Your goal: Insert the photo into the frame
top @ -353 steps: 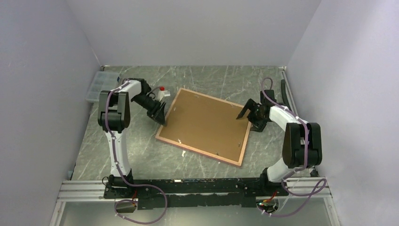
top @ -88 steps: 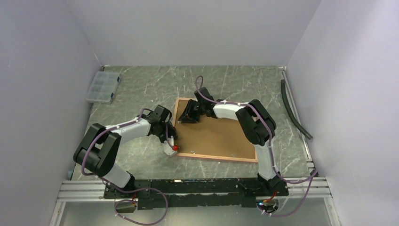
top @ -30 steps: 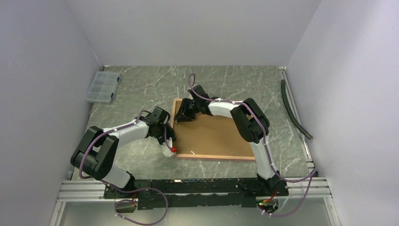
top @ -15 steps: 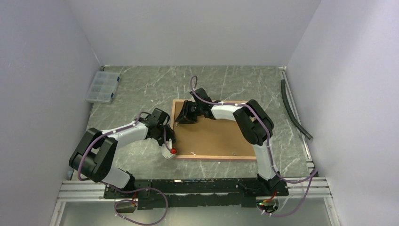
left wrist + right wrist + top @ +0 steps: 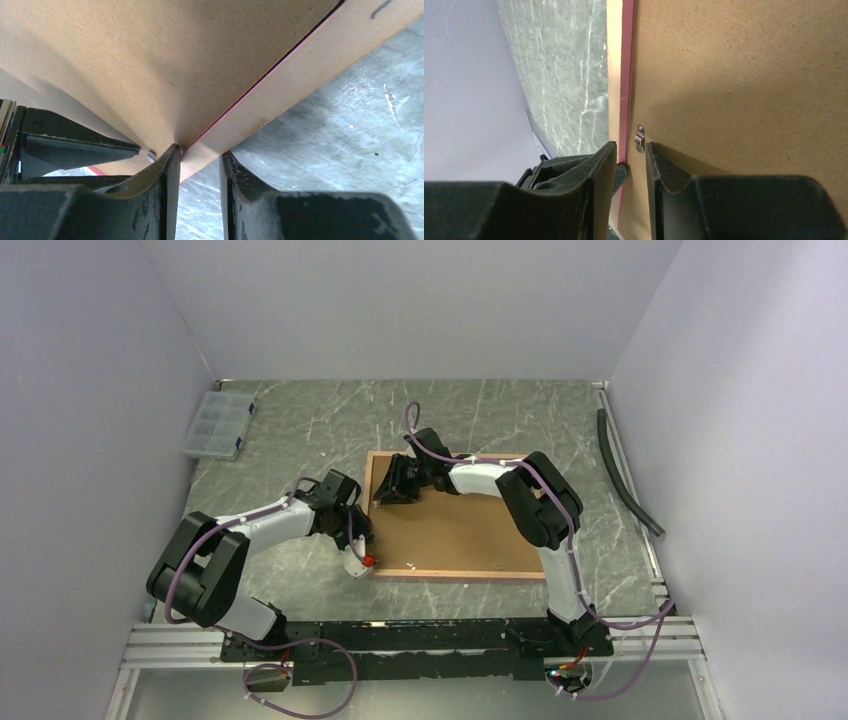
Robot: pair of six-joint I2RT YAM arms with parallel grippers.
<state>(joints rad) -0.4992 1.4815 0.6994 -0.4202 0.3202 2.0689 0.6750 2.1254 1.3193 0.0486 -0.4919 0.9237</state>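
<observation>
Left end effector [image 5: 198, 152] clamps frame [image 5: 310, 65] rail; right end effector [image 5: 630, 146] straddles retaining tab [image 5: 639, 138], grip unclear. Risk: frame skids on worktop [image 5: 350, 150], tab slips.

three plain pale lilac walls close the space in: a back wall [image 5: 400, 300], a left wall [image 5: 90, 440] and a right wall [image 5: 750, 440]. the table [image 5: 300, 430] is grey-green with white marble-like veins. a clear compartment box [image 5: 213, 425] sits in its far left corner, by the left wall. a black hose [image 5: 625, 475] lies along the right edge. a silver rail [image 5: 170, 645] runs across the near edge. the light is soft and even, with faint shadows.
</observation>
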